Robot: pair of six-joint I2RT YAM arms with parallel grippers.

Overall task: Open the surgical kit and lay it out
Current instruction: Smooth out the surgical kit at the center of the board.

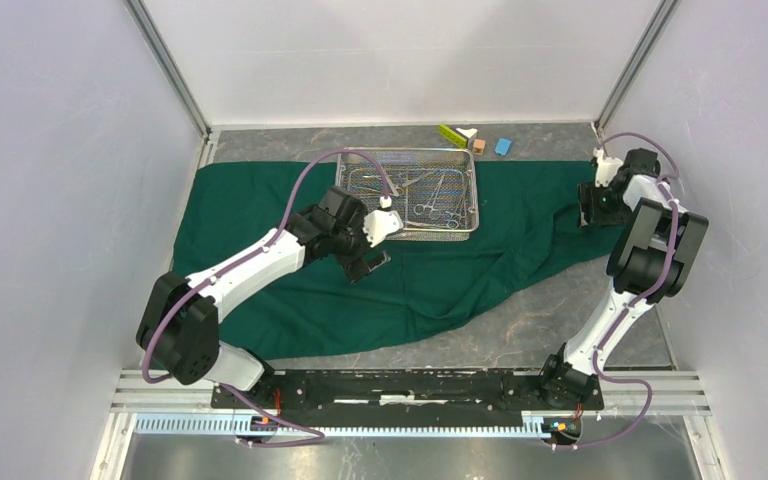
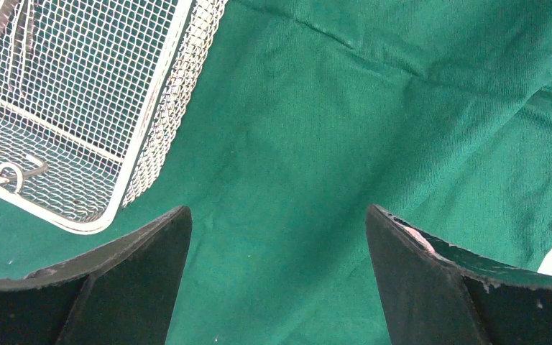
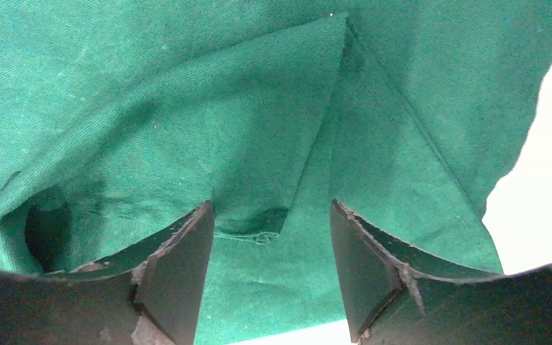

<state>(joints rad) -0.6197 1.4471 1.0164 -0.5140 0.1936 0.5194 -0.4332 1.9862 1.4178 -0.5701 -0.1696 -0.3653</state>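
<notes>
My left gripper point(image 1: 365, 262) is sitting with jaws spread wide just in front of the wire-mesh tray point(image 1: 406, 234), and the tray's raised mesh wall is blocking any level pass on that side. In front of the tray the green cloth point(image 1: 260, 230) is lying flat, leaving open passage. To the right of the tray, a cloth fold is rising between the parted fingers point(image 3: 180, 273) of my right gripper point(image 1: 590, 205). Behind the tray, three small blocks point(image 1: 479, 146) are crowding the narrow strip of counter point(image 1: 560, 310) before the back wall. Inside the tray, steel instruments point(image 1: 430, 195) are covering much of the floor.
</notes>
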